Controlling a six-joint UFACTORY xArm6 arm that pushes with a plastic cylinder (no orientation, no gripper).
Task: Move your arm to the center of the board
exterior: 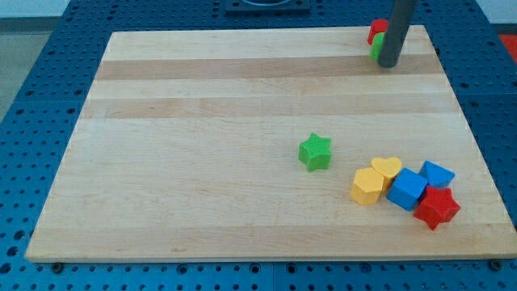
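- Wooden board [202, 162] on blue pegboard; its centre, the goal, lies bare.
- Near: red block [437, 207], blue cube [406, 189], blue block [437, 173], two yellow blocks [376, 179].
- Middle: green star [315, 151].
- Far: my tip [388, 63], a bare rod holding nothing, touches small red [376, 31] and green [377, 48] blocks.
- Step: travel not begun; next, slide down-left, likely passing behind the star.

Green star block [315, 151] mid-right, yellow heart block [388, 168], yellow block [367, 186], 2 blue blocks, red star block [437, 207] clustered bottom right

Your arm shows only as the straight dark rod, entering from the view's top edge and standing close to upright. My tip [388, 64] sits near the view's top right (it seems to touch down there).
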